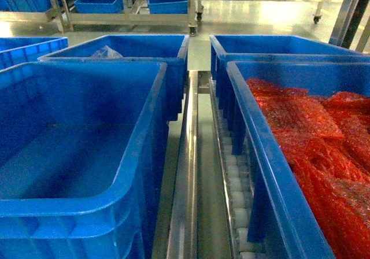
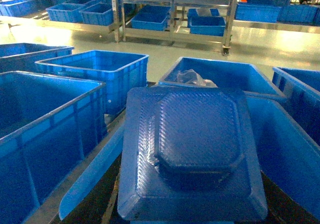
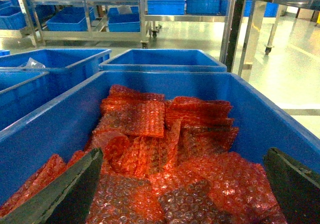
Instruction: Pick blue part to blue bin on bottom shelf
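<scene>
Blue part [image 2: 192,151]: square moulded tray with a raised octagonal centre, fills the foreground of the left wrist view, above the near left blue bin [image 1: 75,155], which holds nothing visible. Left end effector most likely clasps the part. Part not seen in head view.

Bottom shelf [image 1: 186,172]: central steel rail runs between the bin rows, white rollers [image 1: 234,184] beside it on the right. Far left bin [image 1: 133,54] holds a clear plastic bag [image 1: 106,53].

Right end effector [image 3: 182,186]: two dark fingers [image 3: 70,189] spread wide apart, nothing between them, hanging over the right bin [image 1: 272,155], which is filled with red bubble-wrap bags [image 3: 165,154].

Room: glossy pale floor [image 3: 295,59], steel racks [image 2: 175,19] carrying more blue bins behind
</scene>
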